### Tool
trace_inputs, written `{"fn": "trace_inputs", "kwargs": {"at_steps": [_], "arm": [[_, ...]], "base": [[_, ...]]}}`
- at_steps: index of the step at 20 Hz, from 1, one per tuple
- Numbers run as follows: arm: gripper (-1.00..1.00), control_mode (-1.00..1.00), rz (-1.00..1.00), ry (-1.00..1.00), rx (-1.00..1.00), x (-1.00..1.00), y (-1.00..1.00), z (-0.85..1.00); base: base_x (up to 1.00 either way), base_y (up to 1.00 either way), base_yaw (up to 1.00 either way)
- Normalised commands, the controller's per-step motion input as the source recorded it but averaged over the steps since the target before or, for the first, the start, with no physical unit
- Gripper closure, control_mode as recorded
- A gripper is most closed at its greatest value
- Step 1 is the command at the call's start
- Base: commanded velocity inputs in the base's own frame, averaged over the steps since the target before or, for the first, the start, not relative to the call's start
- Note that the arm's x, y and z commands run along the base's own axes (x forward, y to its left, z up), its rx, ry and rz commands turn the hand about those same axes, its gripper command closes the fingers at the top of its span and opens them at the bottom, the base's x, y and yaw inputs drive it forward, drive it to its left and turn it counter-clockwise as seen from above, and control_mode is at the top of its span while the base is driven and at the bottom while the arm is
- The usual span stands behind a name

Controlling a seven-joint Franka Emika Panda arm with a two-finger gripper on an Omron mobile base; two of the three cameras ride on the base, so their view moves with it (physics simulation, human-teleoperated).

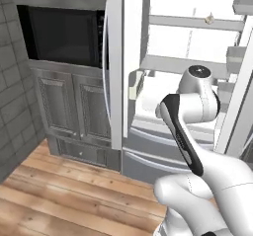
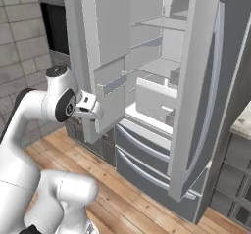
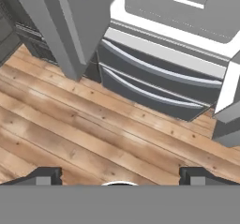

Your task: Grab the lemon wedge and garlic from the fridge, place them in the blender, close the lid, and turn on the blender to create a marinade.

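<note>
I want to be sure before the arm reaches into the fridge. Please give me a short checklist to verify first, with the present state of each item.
1. Fridge doors open: ok, both stand wide, with shelves and the bottom drawers exposed.
2. Gripper open and empty: ok, fingertips stand far apart with nothing between them.
3. Gripper aimed at a shelf: not ok, the hand view looks down at the wooden floor and the drawers.
4. Garlic located: cannot tell, a small pale object sits on an upper shelf, too small to identify.
5. Lemon wedge located: cannot tell.
</note>
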Motion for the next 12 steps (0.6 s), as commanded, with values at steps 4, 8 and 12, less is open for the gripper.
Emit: {"fn": "trace_inputs", "kwargs": {"at_steps": [4,8,12], "arm": [[-1.0,1.0,0.0,0.0,0.0,0.0,0.0,0.0],[-1.0,1.0,0.0,0.0,0.0,0.0,0.0,0.0],[-1.0,1.0,0.0,0.0,0.0,0.0,0.0,0.0]], "base": [[0.56,0.04,-0.26],[0.49,-0.08,-0.21],[0.56,-0.01,-0.23]]}}
